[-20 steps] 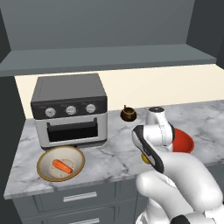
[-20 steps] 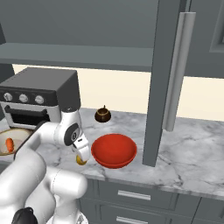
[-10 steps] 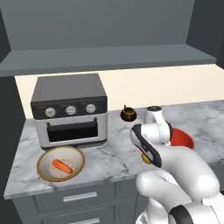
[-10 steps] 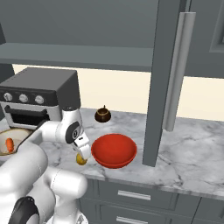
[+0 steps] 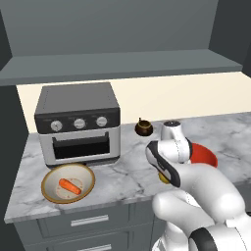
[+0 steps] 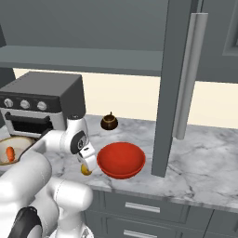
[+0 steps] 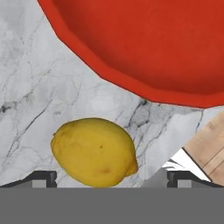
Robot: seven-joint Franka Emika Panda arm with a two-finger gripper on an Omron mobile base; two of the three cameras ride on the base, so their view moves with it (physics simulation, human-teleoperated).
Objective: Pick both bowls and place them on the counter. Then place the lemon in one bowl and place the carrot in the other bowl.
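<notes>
The hand [image 7: 111,177] hangs low over the near edge of the table [image 6: 204,162], jaws spread wide and empty, straddling the lemon [image 7: 93,152]. That fruit looks light, firm and waxy, likely to roll; pinch across its short middle. Just beyond it sits the red bowl [image 6: 121,159]. Far left, the carrot [image 5: 70,186] lies in the cream bowl [image 5: 49,178], seemingly flat.

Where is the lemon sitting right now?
The lemon lies on the marble counter near its front edge, just beside the red bowl, between the open gripper's fingertips in the hand view.
</notes>
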